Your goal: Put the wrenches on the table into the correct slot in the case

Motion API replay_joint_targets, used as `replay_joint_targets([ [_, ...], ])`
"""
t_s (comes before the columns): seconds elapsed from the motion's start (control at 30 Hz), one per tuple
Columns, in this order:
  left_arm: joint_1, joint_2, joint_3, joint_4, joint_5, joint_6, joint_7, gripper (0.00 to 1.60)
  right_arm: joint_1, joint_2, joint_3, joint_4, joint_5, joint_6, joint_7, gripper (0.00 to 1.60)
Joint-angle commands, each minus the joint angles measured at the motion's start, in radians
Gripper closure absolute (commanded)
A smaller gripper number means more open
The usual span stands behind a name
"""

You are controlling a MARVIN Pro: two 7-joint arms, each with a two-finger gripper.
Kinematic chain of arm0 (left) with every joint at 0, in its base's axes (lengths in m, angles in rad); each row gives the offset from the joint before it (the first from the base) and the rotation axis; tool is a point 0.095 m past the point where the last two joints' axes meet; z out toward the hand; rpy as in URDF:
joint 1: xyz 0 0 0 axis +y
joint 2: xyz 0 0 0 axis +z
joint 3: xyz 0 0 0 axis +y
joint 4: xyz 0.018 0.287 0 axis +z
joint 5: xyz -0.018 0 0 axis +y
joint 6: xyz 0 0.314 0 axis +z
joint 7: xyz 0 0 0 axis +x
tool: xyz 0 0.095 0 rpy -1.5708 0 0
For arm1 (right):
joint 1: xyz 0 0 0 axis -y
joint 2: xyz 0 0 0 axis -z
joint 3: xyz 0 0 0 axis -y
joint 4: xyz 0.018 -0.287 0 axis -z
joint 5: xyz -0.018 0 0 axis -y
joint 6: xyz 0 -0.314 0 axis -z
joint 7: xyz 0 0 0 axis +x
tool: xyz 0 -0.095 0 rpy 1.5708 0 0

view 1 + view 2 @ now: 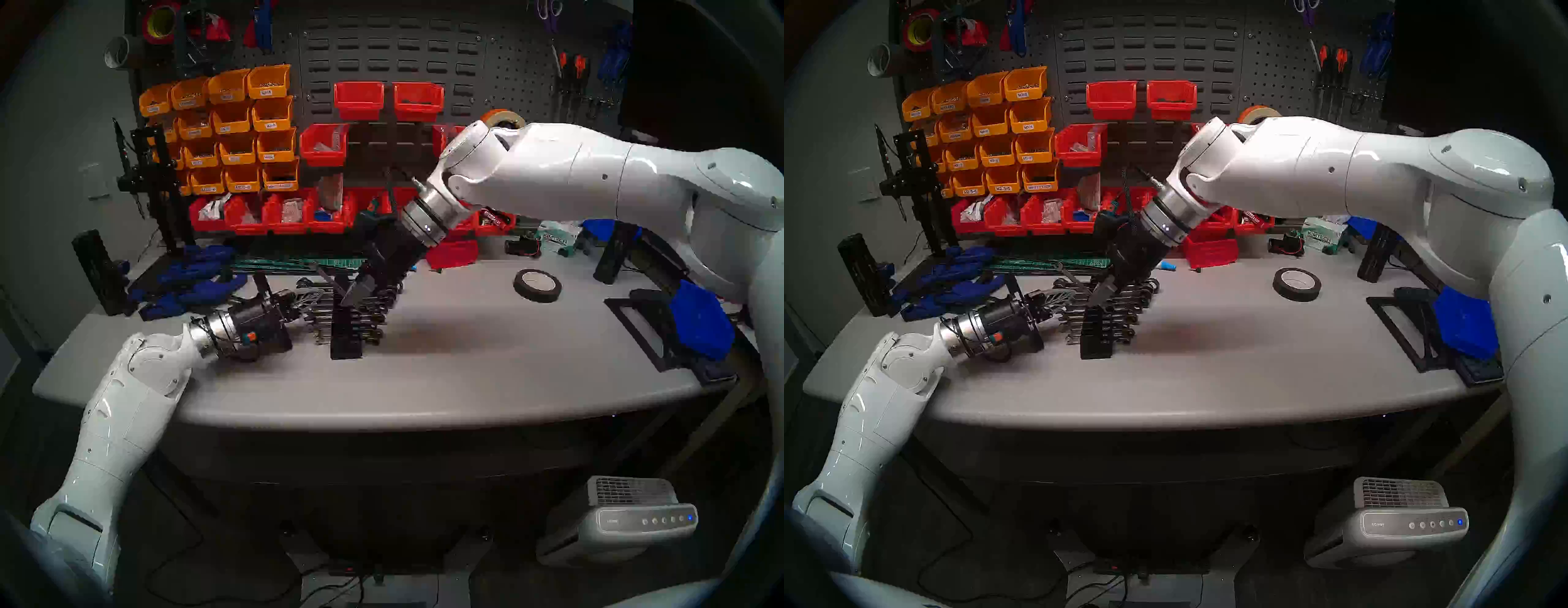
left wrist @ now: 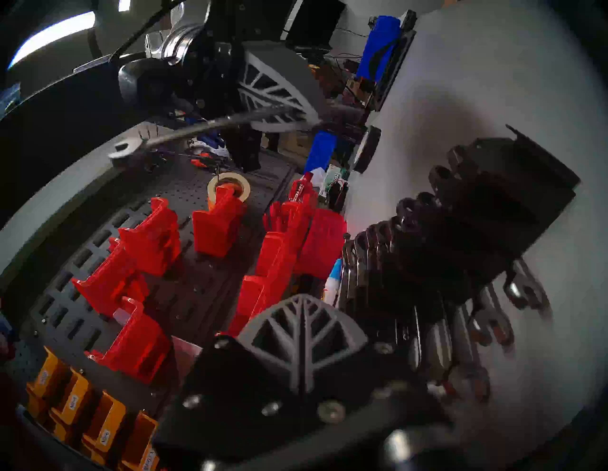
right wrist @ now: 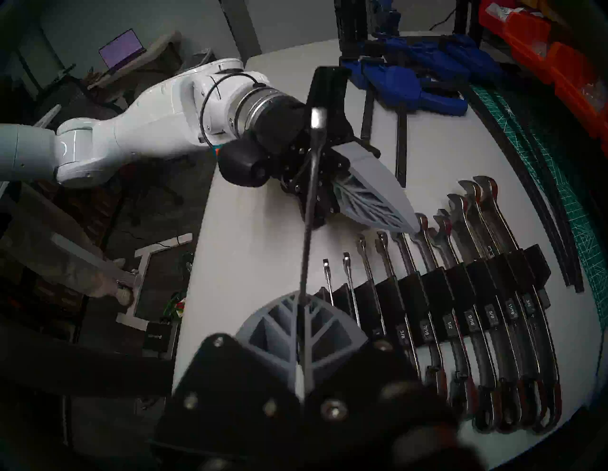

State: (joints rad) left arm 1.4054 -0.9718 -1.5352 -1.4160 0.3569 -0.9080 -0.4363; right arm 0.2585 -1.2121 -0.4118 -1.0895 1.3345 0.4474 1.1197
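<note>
The black stepped case (image 1: pixel 345 335) (image 3: pixel 437 283) lies on the grey table (image 1: pixel 466 361) with several chrome wrenches (image 3: pixel 493 345) seated in its labelled slots. My right gripper (image 1: pixel 354 293) (image 3: pixel 299 296) hovers over the case's far end, shut on one slim wrench (image 3: pixel 311 197) (image 2: pixel 210 126) (image 1: pixel 324 274). That wrench sticks out up and to the left, its open jaw free in the air. My left gripper (image 1: pixel 314 297) (image 3: pixel 413 225) lies low on the case's left side, shut and empty. Its tip is at the open ends of the seated wrenches.
A black tape roll (image 1: pixel 537 285) lies right of centre. Blue clamps (image 1: pixel 191 280) and a green mat (image 1: pixel 297 261) sit behind the left arm. A loose red bin (image 1: pixel 452 253) stands behind the right wrist, and a black frame with a blue block (image 1: pixel 695 322) is at far right.
</note>
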Motion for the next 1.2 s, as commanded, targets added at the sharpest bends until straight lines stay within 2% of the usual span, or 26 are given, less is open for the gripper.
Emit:
replay_joint_targets([
  [0.0,0.015,0.002,-0.041,-0.007,-0.034,0.026,0.023,1.60,0.015,0.019,0.042,0.034,0.045,-0.004,0.022,1.60],
  [0.03,0.015,0.002,-0.041,-0.007,-0.034,0.026,0.023,1.60,0.015,0.019,0.042,0.034,0.045,-0.004,0.022,1.60],
  [0.13,0.044,0.017,-0.074,-0.041,-0.108,0.045,0.022,1.60,-0.007,0.041,0.061,0.045,0.085,-0.019,0.079,1.60],
  [0.2,0.050,0.017,-0.082,-0.047,-0.113,0.030,0.028,1.60,-0.015,0.046,0.067,0.048,0.101,-0.015,0.082,1.60],
  [0.3,0.071,0.024,-0.101,-0.076,-0.150,0.027,0.031,1.60,-0.035,0.045,0.058,0.067,0.108,-0.026,0.137,1.60],
  [0.43,0.081,0.036,-0.108,-0.112,-0.185,0.030,0.020,1.60,-0.064,0.024,0.035,0.112,0.097,-0.043,0.209,1.60],
  [0.73,0.105,0.039,-0.122,-0.206,-0.288,0.048,0.021,1.60,-0.086,-0.010,0.029,0.172,0.086,-0.072,0.264,1.60],
  [0.77,0.099,0.034,-0.119,-0.225,-0.315,0.072,0.022,1.52,-0.084,-0.009,0.031,0.168,0.086,-0.072,0.258,1.60],
  [0.8,0.096,0.039,-0.127,-0.264,-0.320,0.093,0.022,1.12,-0.082,-0.010,0.030,0.168,0.086,-0.072,0.260,1.60],
  [0.83,0.091,0.041,-0.127,-0.289,-0.343,0.115,0.021,1.13,-0.081,-0.010,0.031,0.167,0.087,-0.073,0.259,1.60],
  [0.87,0.062,0.047,-0.122,-0.268,-0.342,0.100,0.016,1.13,-0.078,-0.010,0.029,0.165,0.083,-0.075,0.260,1.60],
  [0.93,0.060,0.050,-0.127,-0.283,-0.345,0.102,0.017,1.11,-0.078,-0.009,0.031,0.164,0.085,-0.076,0.258,1.60],
  [0.97,0.075,0.058,-0.134,-0.321,-0.367,0.139,0.013,1.07,-0.075,-0.011,0.030,0.167,0.082,-0.080,0.259,1.60],
  [1.1,0.073,0.084,-0.145,-0.364,-0.405,0.170,-0.001,0.87,-0.070,-0.012,0.032,0.171,0.083,-0.087,0.263,1.60],
  [1.13,0.060,0.095,-0.147,-0.357,-0.400,0.157,-0.007,0.86,-0.067,-0.012,0.032,0.173,0.082,-0.084,0.256,1.60],
  [1.17,0.071,0.105,-0.157,-0.384,-0.405,0.173,-0.011,0.86,-0.066,-0.012,0.033,0.176,0.084,-0.084,0.256,1.60],
])
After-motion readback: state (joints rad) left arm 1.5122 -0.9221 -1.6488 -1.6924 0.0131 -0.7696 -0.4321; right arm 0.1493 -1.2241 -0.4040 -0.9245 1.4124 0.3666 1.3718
